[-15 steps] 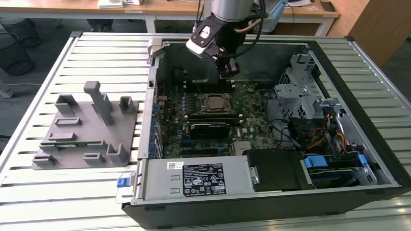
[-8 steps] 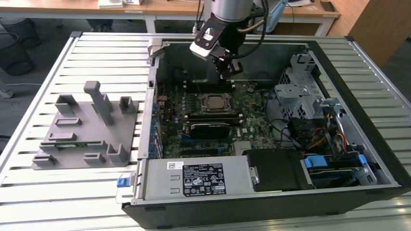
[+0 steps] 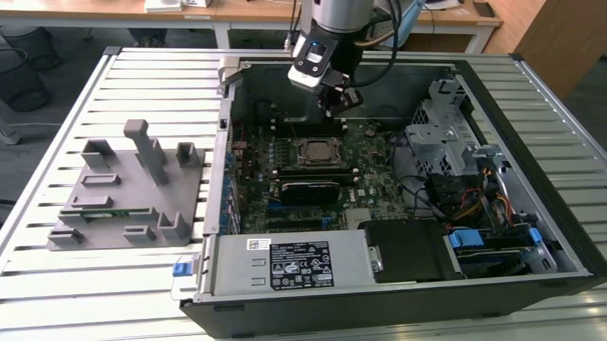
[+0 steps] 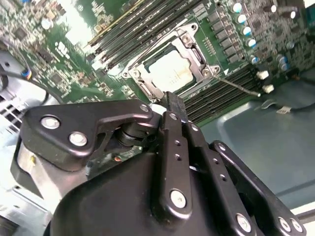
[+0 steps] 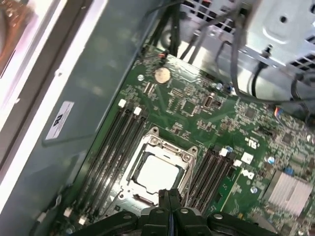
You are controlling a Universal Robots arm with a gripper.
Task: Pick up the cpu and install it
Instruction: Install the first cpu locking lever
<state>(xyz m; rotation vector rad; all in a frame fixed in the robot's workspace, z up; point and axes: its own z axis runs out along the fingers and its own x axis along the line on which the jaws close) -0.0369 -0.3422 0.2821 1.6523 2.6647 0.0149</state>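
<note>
Slatted metal surface (image 3: 142,78) in an office, bearing an open computer case (image 3: 556,158) and grey fixture (image 3: 124,192). Within the case, cpu (image 5: 156,172) seated in socket frame (image 5: 167,146); just above, pincer (image 3: 337,108) pressed together, empty.

From my end the cpu (image 5: 156,173) top reads pale silver and the frame (image 5: 165,146) around it is shiny metal. The board (image 5: 197,113) is green, the gripper (image 5: 169,195) matte black, the fixture (image 3: 124,192) plain grey. The table (image 3: 152,71) is pale with striped slats, the case (image 3: 379,312) black.

Cpu (image 3: 317,150) in socket (image 5: 170,146) inside case (image 3: 399,312); fixture (image 3: 124,192) beside the case.
</note>
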